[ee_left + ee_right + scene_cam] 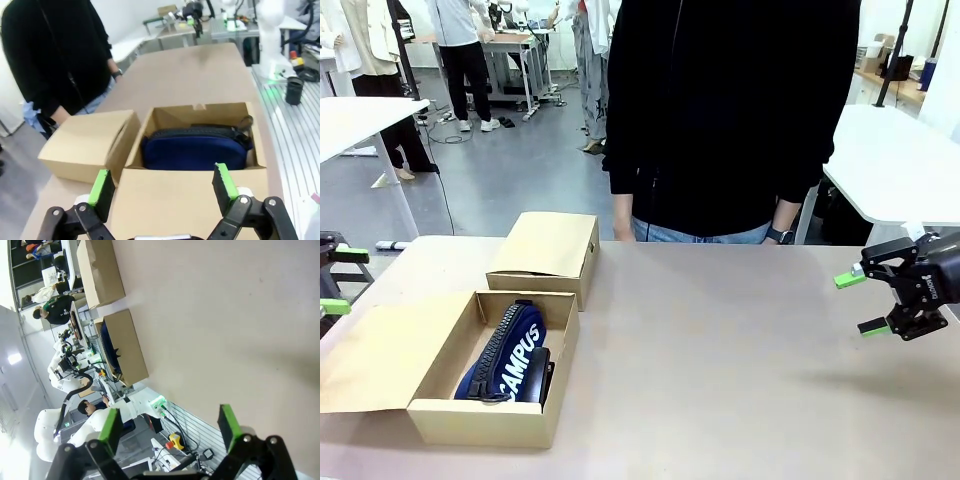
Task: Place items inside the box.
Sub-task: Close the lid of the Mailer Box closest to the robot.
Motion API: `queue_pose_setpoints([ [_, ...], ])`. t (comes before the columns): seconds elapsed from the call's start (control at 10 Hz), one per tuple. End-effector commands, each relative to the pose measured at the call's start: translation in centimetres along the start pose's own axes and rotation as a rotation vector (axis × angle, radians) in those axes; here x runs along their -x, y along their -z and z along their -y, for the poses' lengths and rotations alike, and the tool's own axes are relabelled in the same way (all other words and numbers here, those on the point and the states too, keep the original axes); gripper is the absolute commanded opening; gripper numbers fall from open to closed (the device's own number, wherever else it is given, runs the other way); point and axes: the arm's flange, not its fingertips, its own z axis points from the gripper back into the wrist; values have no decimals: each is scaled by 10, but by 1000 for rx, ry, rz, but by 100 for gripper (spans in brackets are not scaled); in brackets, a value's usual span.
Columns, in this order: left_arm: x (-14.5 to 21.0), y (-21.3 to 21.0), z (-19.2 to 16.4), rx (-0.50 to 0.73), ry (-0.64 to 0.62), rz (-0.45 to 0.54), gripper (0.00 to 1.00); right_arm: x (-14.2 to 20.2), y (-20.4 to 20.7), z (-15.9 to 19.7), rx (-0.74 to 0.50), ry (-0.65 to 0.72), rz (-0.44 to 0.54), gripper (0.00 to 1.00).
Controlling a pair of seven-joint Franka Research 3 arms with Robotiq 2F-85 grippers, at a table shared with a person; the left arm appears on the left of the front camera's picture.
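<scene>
both tools [861, 303] [162, 186] spread apart, empty; pouch [503, 351] lies in box [485, 420] w/ lid open.

right gripper [167, 427] wide open over bare table [225, 315] — two cardboard boxes [122, 347] off toward 10 o'clock

Both end effectors have their jaws wide apart and grasp nothing: the left end effector [335, 280] raised at the left edge, the right end effector [863, 303] raised at the right.

The table [740, 370] lies bare from 12 through 6 o'clock, while 2 boxes, the open box [490, 415] and shut box [545, 262], block 9.
</scene>
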Motion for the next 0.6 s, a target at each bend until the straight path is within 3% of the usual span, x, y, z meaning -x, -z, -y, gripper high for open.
queue_pose_setpoints([
  [0.0,-4,-1,-4,-33,9,18,100,1,-1,-3,-14,20,3,100],
  [0.3,46,-10,-15,90,-69,-84,100,1,-1,-3,-14,20,3,100],
  [0.5,64,-21,-24,57,-82,-164,100,1,-1,-3,-14,20,3,100],
])
